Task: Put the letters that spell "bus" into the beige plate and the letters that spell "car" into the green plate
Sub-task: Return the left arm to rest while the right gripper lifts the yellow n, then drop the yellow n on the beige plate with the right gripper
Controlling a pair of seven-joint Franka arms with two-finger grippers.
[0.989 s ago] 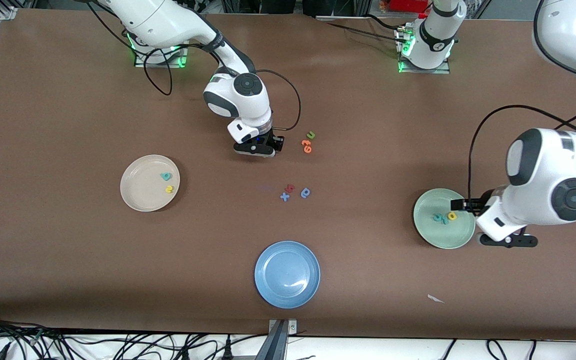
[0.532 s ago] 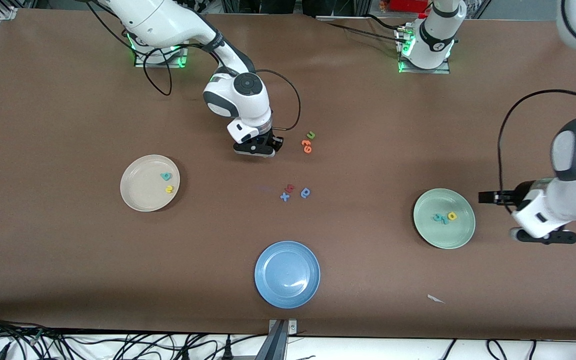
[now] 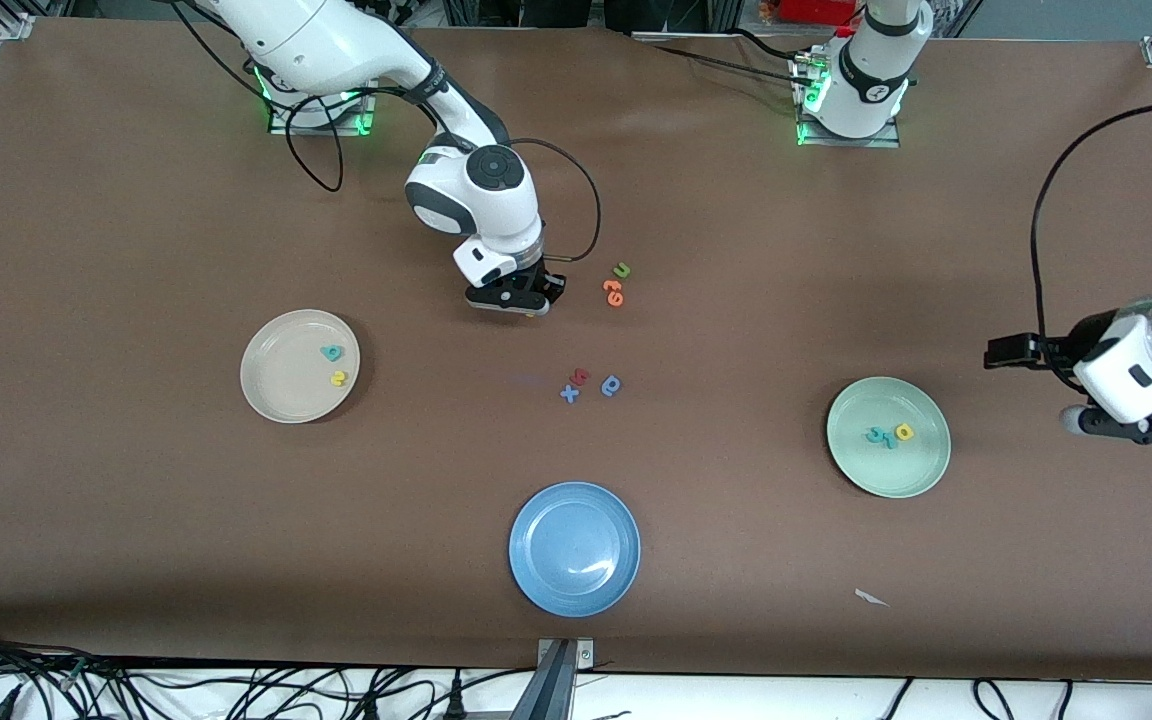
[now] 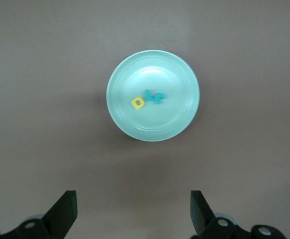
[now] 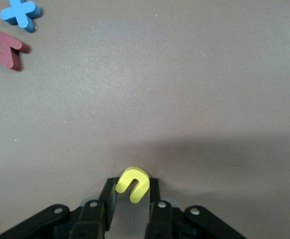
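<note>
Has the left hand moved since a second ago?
Yes. The left hand has pulled off the green plate toward the left arm's end of the table.

You can read only the foam letters themselves; nothing else carries print you could make out. On the green plate [image 4: 180, 69]: a yellow a [image 4: 137, 102], a teal r [image 4: 148, 95] and a teal c [image 4: 158, 97]. On the beige plate [image 3: 271, 385]: a teal b [image 3: 332, 352], with a yellow s [image 3: 338, 378] at its six o'clock. A yellow u [image 5: 132, 183] sits pinched in the right gripper [image 5: 132, 189]. On the table [image 3: 136, 250] lie a blue x [image 3: 569, 394] and a green u [image 3: 622, 270].
</note>
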